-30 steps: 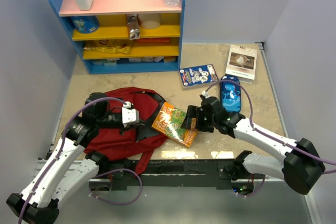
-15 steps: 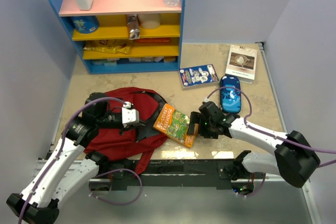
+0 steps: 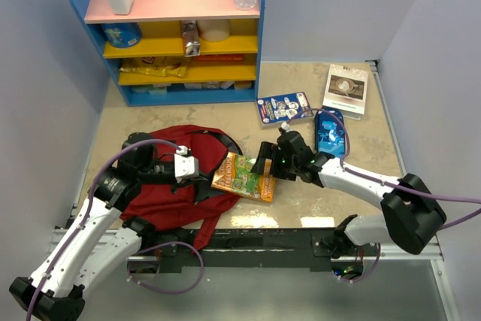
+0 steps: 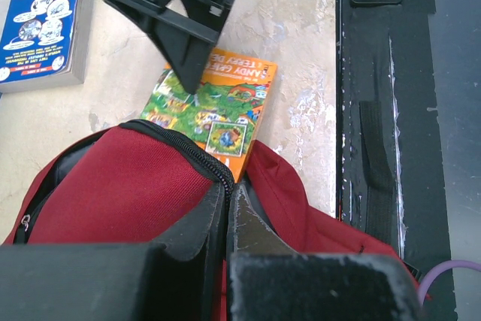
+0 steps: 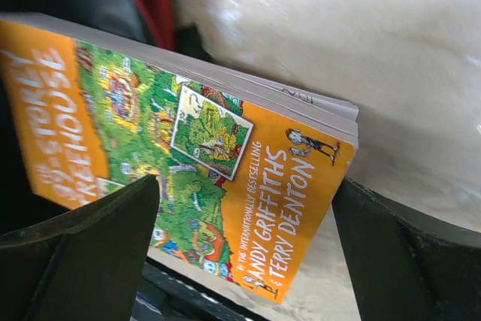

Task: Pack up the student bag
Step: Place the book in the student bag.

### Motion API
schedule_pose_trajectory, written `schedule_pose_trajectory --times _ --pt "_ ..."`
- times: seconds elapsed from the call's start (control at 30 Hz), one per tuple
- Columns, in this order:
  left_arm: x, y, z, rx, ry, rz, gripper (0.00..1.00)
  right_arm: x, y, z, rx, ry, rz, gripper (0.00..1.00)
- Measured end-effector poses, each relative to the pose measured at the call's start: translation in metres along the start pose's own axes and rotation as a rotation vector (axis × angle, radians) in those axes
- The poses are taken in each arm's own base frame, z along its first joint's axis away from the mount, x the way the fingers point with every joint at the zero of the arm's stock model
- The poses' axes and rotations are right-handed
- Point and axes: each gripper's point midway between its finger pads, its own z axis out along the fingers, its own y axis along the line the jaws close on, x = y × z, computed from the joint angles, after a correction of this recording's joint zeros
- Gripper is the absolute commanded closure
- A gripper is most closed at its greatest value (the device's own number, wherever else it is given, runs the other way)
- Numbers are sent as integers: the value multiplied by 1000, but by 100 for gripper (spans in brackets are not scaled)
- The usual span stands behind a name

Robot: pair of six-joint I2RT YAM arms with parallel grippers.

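Note:
The student bag [image 3: 161,186], a dark red backpack, lies flat at the near left with its mouth facing right. My left gripper [image 4: 227,201] is shut on the zippered edge of the bag [image 4: 120,193] at that mouth and holds it up. An orange and green book [image 3: 242,177] lies on the table with its left end at the mouth. My right gripper [image 3: 264,165] stands wide open over the book's right end. In the right wrist view the book [image 5: 225,163] fills the gap between the fingers of the right gripper [image 5: 244,186], and its corner sits against the right finger [image 5: 391,246].
A blue book [image 3: 284,107], a blue pencil case [image 3: 329,134] and a white booklet [image 3: 346,88] lie at the back right. A blue and yellow shelf [image 3: 173,35] stands at the back left. The black rail [image 3: 248,242] runs along the near edge.
My right gripper has swung back and to the left, and the orange book has turned flatter and slid left towards the bag's mouth. The left arm has stayed put.

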Motion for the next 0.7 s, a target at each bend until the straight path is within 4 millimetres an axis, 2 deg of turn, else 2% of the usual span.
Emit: schedule_pose_trajectory --times 0.17,0.3,0.4,0.57,0.7 --pt "0 0 0 1 1 -2 100 -22 34 -6 -109 -62 -14 1" --pt "2 1 1 4 5 -7 100 -24 50 -14 -181 -81 -17 1" --pt "2 1 2 6 6 -9 100 -15 41 -10 -175 -67 -14 1" --pt "1 0 2 8 4 -9 100 12 11 0 -100 0 -8 1" --pt "2 0 2 9 4 -10 100 24 4 9 -98 34 2 1"
